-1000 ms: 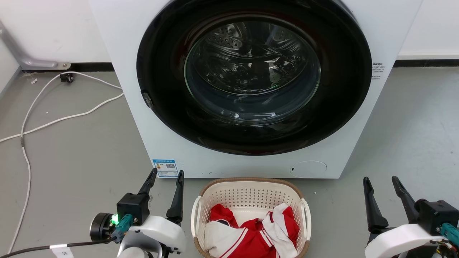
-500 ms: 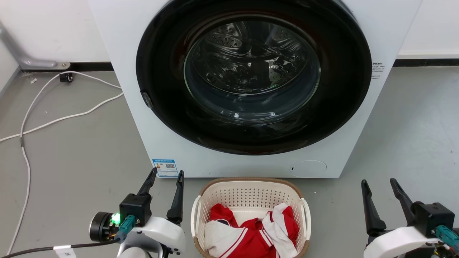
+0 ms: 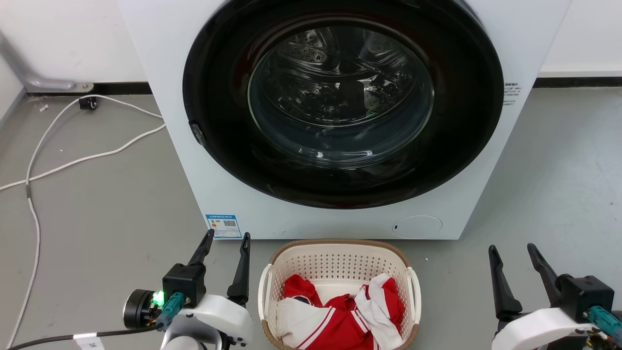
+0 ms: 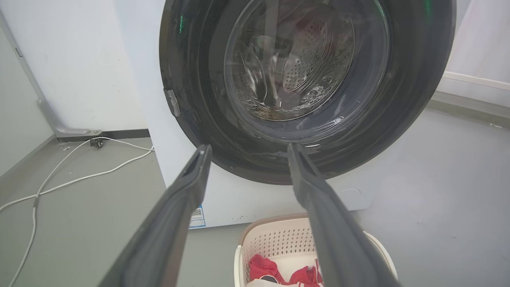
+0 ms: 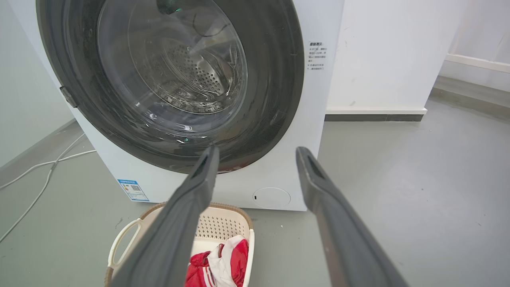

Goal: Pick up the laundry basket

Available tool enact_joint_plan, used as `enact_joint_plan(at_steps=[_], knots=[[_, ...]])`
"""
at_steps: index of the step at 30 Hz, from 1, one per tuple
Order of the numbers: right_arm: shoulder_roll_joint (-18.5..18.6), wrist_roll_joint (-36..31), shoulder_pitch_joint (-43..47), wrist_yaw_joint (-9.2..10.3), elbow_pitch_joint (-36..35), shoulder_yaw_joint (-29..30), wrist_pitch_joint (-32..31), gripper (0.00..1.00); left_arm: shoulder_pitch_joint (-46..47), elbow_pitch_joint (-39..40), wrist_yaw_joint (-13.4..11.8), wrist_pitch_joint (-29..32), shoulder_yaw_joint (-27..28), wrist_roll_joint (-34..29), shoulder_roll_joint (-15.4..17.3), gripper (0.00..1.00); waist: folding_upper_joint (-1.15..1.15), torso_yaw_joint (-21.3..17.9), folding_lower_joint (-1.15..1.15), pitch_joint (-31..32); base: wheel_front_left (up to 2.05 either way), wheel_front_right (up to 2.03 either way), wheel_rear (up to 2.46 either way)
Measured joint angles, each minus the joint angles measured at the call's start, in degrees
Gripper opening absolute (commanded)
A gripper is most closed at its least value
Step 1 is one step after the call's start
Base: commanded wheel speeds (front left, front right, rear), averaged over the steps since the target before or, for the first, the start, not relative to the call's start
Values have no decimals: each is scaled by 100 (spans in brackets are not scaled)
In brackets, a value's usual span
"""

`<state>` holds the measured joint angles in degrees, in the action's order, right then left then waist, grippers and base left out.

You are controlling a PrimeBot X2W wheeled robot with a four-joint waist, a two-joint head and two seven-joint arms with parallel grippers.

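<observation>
Facing a white front-loading washing machine (image 3: 301,223), standing on the grey floor (image 3: 97,204), with its round glass door (image 3: 340,97) closed and the steel drum showing through.

Finding the laundry basket (image 3: 335,265) resting upright on that floor, just in front of the machine and under the door. Probably placed there for easy loading.

Holding the left gripper (image 3: 227,236) just beside the left side of the basket. Holding the right gripper (image 3: 512,247) well apart from its right side. Both pointing toward the machine, fingers spread wide, gripping nothing and touching nothing. Judging this as a ready pose, one gripper for each side.

Carrying inside the basket crumpled red and white clothes (image 3: 340,316), lying loose and below the brown rim, so not blocking a grasp.

Offering the left handle (image 3: 264,291) and the right handle (image 3: 416,291), white and standing out a little from the walls. Judging these the natural places for taking hold.

Judging the lift as not yet begun. Needing first to bring the right gripper much closer, since lifting from one side only is risking a tilt and spilled clothes.
</observation>
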<state>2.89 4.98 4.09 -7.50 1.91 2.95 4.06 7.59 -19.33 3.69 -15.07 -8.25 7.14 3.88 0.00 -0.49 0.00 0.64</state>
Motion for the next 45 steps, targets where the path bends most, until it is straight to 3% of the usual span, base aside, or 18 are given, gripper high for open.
enact_joint_plan(at_steps=[10, 19, 37, 45], knots=[[0, 29, -188, 0, 254, 148, -53, 100, 265, -180, -30, 0, 18, -33, -7, 100, 0, -32, 0, -156, 0, 0, 0], [0, 146, -1048, 0, 888, 272, -247, 100, 1380, -1079, 138, 285, -73, 142, -9, 100, 0, -91, 0, -840, 0, 0, 0], [1, 491, -3163, 0, 3437, -535, -346, 100, 3364, -3384, 364, 1092, -278, 814, 257, 100, 0, -367, 1, -2754, 0, 0, 0], [42, 772, -4045, 0, 4620, -972, -113, 100, 3883, -3941, 371, 1367, -775, 1249, 431, 100, 0, -494, 1, -3455, 0, 0, 0]])
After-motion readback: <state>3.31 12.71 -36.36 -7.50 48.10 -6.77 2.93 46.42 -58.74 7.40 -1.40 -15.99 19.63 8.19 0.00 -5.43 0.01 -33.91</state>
